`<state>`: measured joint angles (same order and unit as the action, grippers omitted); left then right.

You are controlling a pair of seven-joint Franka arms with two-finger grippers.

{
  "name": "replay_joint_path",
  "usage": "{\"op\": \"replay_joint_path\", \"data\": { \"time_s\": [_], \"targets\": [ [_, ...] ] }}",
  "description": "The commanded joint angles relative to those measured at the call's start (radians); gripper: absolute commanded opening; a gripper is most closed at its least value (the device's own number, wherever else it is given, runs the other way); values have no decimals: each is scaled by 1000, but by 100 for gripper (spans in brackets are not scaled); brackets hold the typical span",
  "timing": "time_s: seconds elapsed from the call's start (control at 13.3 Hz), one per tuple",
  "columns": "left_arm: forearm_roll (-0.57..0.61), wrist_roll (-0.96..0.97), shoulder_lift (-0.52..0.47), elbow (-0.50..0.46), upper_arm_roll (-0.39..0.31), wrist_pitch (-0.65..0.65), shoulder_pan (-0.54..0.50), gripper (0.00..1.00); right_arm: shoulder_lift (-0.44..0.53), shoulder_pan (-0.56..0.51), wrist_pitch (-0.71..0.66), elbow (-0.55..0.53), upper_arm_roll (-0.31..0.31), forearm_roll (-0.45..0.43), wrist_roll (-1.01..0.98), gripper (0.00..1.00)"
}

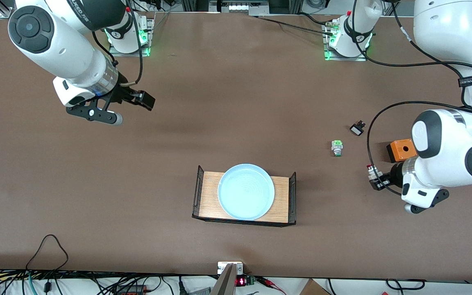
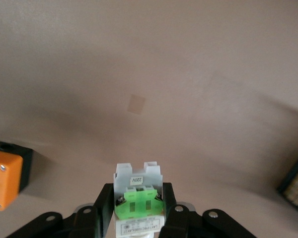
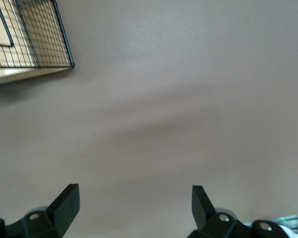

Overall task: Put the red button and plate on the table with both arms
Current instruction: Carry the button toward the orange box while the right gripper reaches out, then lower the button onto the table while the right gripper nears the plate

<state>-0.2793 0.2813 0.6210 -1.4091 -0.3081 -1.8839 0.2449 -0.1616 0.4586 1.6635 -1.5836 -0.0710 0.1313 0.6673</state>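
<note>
The red button [image 1: 370, 172] sits clamped in the left gripper [image 1: 377, 179] well above the table [image 1: 236, 102], beside the orange box [image 1: 401, 150]; the plate [image 1: 246, 191] rests on the wooden tray [image 1: 209, 196]; the right gripper [image 1: 135, 102] waits, fingers apart

A wooden tray [image 1: 209, 196] with black mesh ends sits mid-table; toward the left arm's end lie a green switch [image 1: 336, 148], black-and-white switch [image 1: 357, 128] and orange box [image 1: 401, 150].
</note>
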Motion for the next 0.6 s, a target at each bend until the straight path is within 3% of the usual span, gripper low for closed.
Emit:
{"op": "replay_joint_path", "data": {
  "time_s": [0.0,0.53],
  "targets": [
    [-23,-170,-6,-83,12,-70,-33,0,-47,58,53,36,-12,16,144,100],
    [-78,-370,111,-111,14,-204,-70,3,-231,199,248,169,-12,16,543,100]
  ]
}}
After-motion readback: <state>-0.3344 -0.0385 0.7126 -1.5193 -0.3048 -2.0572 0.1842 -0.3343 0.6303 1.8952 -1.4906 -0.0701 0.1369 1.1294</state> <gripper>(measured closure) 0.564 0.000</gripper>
